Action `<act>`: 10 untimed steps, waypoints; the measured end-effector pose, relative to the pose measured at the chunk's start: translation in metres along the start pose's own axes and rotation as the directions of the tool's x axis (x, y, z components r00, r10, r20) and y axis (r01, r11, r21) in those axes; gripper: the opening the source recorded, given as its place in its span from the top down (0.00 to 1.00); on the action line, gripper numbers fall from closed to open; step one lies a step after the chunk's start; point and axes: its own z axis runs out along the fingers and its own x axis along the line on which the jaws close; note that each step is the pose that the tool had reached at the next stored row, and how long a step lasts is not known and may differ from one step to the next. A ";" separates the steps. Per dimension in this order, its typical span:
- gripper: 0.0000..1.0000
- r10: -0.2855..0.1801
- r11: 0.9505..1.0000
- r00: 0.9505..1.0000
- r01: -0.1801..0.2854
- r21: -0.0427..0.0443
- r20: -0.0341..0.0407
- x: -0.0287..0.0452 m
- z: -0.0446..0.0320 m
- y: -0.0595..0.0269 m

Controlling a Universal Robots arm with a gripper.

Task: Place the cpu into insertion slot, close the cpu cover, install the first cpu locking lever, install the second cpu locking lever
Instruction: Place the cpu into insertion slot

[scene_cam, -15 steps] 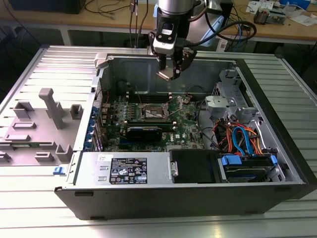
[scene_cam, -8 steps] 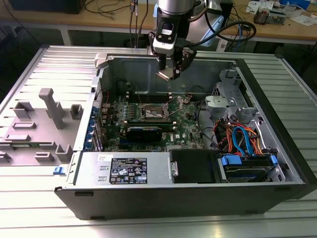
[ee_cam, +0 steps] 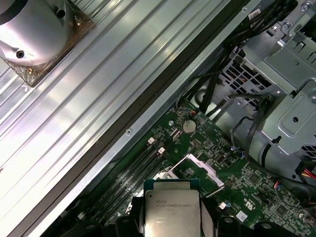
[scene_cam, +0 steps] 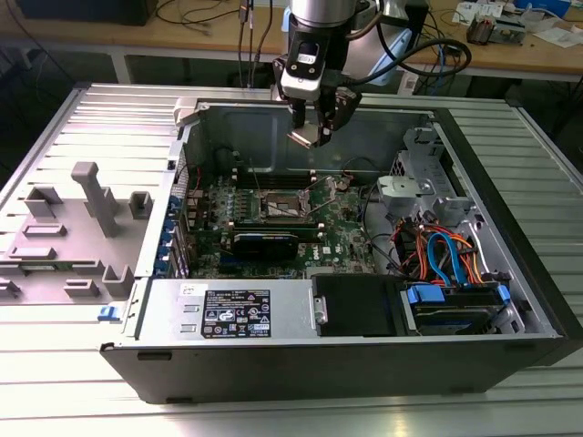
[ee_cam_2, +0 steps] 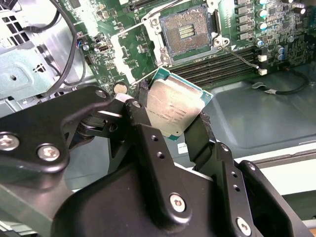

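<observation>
**CPU in the air over a bare socket: slip and misalignment are the worries**

The gripper [scene_cam: 314, 129] is clenching the cpu [ee_cam_2: 174, 106] by two opposite edges, with the silver lid facing both wrist cameras. In the exterior view the chip is hanging in the air inside the open computer case [scene_cam: 510, 350], clear of the insertion slot [scene_cam: 281, 206] and not touching the green board [scene_cam: 351, 238]. In the second wrist view it is sitting tilted against the board, and the slot's contact field is showing bare.

Risks, as I am judging them:
- The grip is on thin edges only, so a slip would be dropping the chip onto exposed contacts.
- Coming down tilted or turned the wrong way would be bending contacts or seating the chip crooked.
- A thin metal rod [ee_cam_2: 239, 55], possibly a locking lever, is lying just beside the slot near the memory slots [ee_cam_2: 222, 69], and a finger could be catching it.

Writing:
- Grey print is showing on the chip's lid in the first wrist view, too fine to make out.
- A black-and-white label [scene_cam: 235, 314] is sitting on the power supply box, and its text is not legible.
</observation>
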 end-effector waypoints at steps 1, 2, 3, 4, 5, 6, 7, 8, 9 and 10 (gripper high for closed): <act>0.46 0.012 1.000 1.000 -0.012 0.000 0.001 0.0000 0.0001 0.0000; 0.46 0.027 1.000 1.000 -0.027 -0.001 0.002 0.0000 0.0003 0.0000; 0.46 0.040 0.999 0.999 -0.040 -0.001 0.003 0.0000 0.0005 0.0000; 0.46 0.058 0.998 0.998 -0.058 -0.001 0.004 0.0000 0.0007 -0.0001; 0.46 0.081 0.997 0.997 -0.081 -0.002 0.006 0.0000 0.0010 -0.0001; 0.46 0.091 0.996 0.996 -0.091 -0.002 0.007 0.0000 0.0012 -0.0001; 0.46 0.097 0.995 0.995 -0.097 -0.002 0.007 0.0000 0.0012 -0.0001; 0.46 0.100 0.995 0.995 -0.100 -0.002 0.007 0.0000 0.0012 -0.0001; 0.46 0.100 0.995 0.995 -0.100 -0.002 0.007 0.0000 0.0012 -0.0001; 0.46 0.100 0.995 0.995 -0.100 -0.002 0.007 0.0000 0.0013 -0.0001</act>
